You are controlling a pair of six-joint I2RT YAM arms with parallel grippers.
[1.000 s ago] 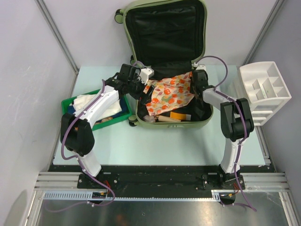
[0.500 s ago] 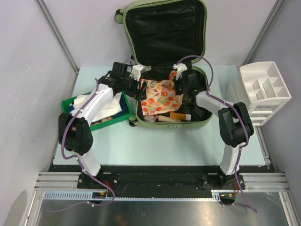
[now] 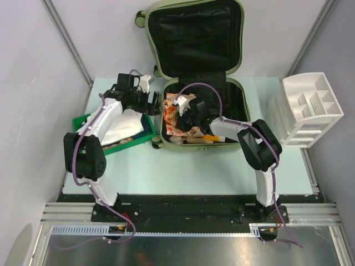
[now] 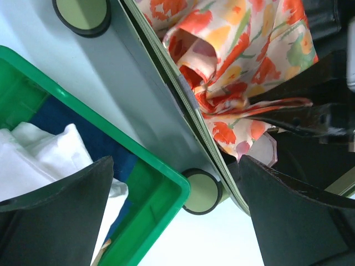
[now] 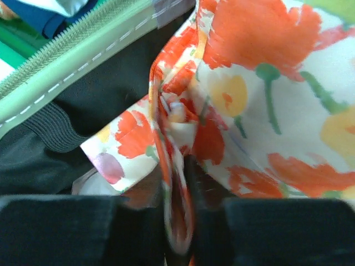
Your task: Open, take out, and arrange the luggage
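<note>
Luggage (image 3: 194, 41) is open at the table's far middle. The lid stands up at the back and the base lies flat toward me, long axis running left to right.

My right gripper (image 5: 177, 221) is pressed together on a fold of the floral cloth (image 5: 266, 72). The pinch sits low in the bunched fabric, hard against the left inner wall of the base.

My left gripper (image 4: 175, 166) is spread wide and holds nothing. It hovers over that same left wall, with the green tray (image 4: 83, 108) just beside the shell on the outer side.

Key geometry: the cloth is inside the wall and the tray is outside it, to my left. The right arm reaches across the case, so the left arm is nearer the tray. I'd guess the next move is to let go of the cloth inside the case.
</note>
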